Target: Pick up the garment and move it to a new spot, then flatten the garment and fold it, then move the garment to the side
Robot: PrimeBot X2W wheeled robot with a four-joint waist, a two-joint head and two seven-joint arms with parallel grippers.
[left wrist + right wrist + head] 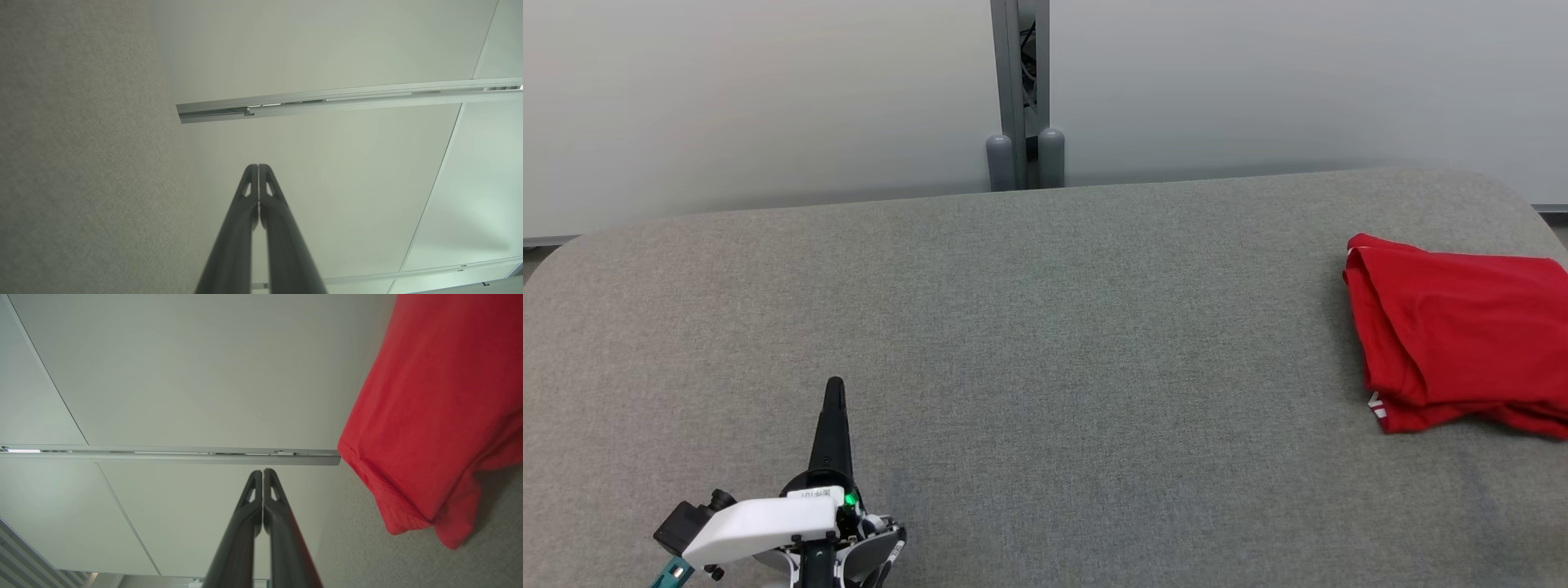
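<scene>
The folded red garment [1454, 327] lies flat at the far right of the grey bench [1045, 327], running off that side, with its folded edge facing the middle and white trim at the near corner. The left gripper [834, 384] is at the near left, well apart, with its fingers pressed together. The right gripper [262, 472] is near the garment with its fingers also pressed together, holding nothing.

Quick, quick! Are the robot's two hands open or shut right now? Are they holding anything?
Left gripper: shut, holding nothing.
Right gripper: shut, holding nothing; the garment lies apart from it.
</scene>
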